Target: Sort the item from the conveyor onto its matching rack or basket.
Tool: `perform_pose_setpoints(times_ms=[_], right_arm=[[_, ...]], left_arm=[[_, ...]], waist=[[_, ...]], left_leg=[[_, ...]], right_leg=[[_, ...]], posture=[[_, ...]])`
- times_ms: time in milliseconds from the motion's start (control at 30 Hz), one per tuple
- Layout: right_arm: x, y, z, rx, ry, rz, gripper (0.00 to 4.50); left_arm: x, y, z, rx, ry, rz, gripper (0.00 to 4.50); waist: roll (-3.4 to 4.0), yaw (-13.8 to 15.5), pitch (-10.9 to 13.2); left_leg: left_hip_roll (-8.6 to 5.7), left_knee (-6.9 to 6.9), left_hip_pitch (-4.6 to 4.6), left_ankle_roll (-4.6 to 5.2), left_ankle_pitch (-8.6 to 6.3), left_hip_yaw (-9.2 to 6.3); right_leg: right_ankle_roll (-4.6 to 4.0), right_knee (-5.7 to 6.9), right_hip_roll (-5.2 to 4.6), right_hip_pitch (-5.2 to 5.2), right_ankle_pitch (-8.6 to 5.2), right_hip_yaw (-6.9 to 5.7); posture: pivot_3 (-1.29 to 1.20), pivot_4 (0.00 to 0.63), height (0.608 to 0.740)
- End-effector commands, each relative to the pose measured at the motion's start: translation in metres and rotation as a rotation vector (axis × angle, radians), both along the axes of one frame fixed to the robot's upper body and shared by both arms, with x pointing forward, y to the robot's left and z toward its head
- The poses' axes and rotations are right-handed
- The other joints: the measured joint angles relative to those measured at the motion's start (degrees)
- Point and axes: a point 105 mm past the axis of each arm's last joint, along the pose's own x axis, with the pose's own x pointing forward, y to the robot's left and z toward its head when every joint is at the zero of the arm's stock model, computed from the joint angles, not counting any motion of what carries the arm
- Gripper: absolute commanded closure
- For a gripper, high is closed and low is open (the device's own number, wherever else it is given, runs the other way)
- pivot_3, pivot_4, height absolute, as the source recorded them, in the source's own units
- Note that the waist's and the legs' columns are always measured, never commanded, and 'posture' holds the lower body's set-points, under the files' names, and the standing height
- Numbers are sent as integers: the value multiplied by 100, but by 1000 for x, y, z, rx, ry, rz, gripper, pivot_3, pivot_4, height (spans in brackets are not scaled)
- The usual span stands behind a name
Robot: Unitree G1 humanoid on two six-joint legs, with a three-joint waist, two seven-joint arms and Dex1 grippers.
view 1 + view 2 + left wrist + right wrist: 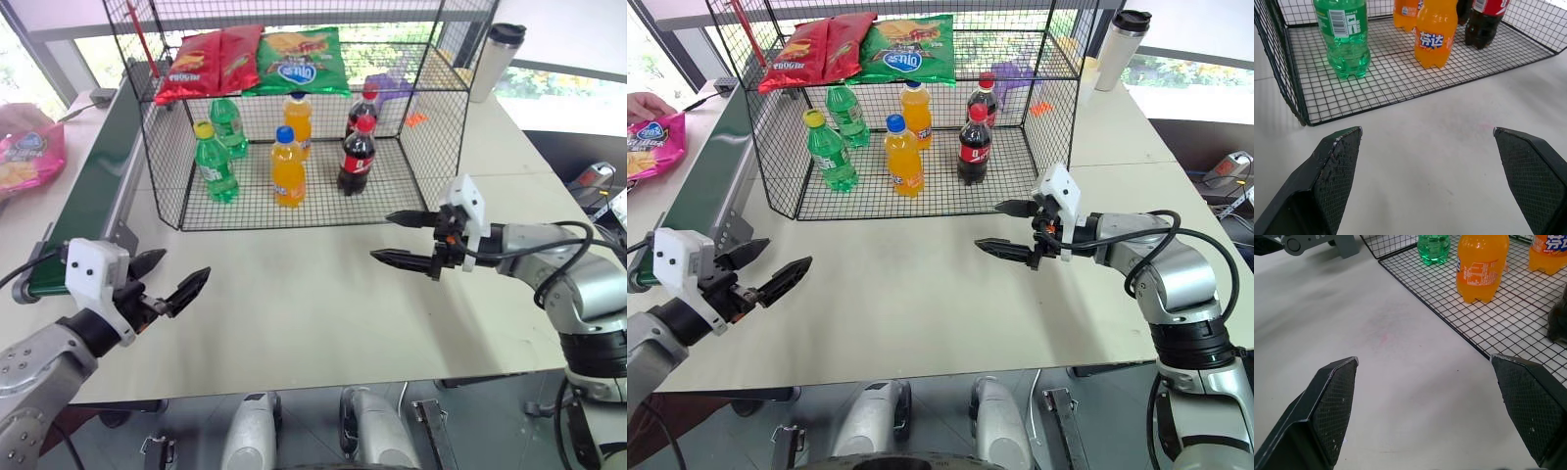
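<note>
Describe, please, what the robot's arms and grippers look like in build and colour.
Both arms are silver-grey metal with rounded joints. Each wrist carries a white angular housing. The left gripper and right gripper each have two black, tapered fingers with a fine cross-hatched grip texture. Black cables loop along the right arm.

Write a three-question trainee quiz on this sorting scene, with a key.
1. True or false: the pink chip bag lies inside the wire rack.
2. How many bottles stand on the rack's lower tier?
3. Which holds something: A) left gripper, B) right gripper, C) neither?

Key:
1. False: it is left of the conveyor, at the picture's left edge, with a person's hand at it.
2. Six.
3. C: both are open over the table.
</note>
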Motion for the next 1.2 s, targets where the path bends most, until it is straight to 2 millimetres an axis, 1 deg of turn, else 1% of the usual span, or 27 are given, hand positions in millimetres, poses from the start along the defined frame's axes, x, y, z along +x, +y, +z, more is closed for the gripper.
perform_pose_setpoints(times_ms=[33, 967, 1067, 1200], right_arm=[[-1, 0, 9, 20, -43, 4, 14], [3, 8, 10, 33, -56, 11, 14], [7, 9, 12, 44, -64, 3, 14], [12, 10, 10, 47, -66, -11, 14]], left_arm=[[1, -3, 9, 4, -50, -10, 0], [2, -5, 9, 3, -65, 11, 0], [3, -3, 9, 6, -70, 20, 0], [4, -2, 8, 23, -71, 36, 0]], waist=[[0, -2, 0], [0, -2, 0], [-1, -4, 0], [-1, 1, -1]], left_leg=[[0, 0, 0, 0, 0, 0], [0, 1, 2, 1, 0, 0], [0, 2, 2, 1, 0, 0], [0, 2, 3, 1, 1, 0]], right_leg=[[0, 0, 0, 0, 0, 0], [1, 2, 1, 3, 1, 0], [1, 2, 1, 3, 1, 0], [1, 4, 2, 4, 1, 0]], posture=[[0, 150, 740], [0, 150, 740], [0, 150, 740], [0, 150, 740]])
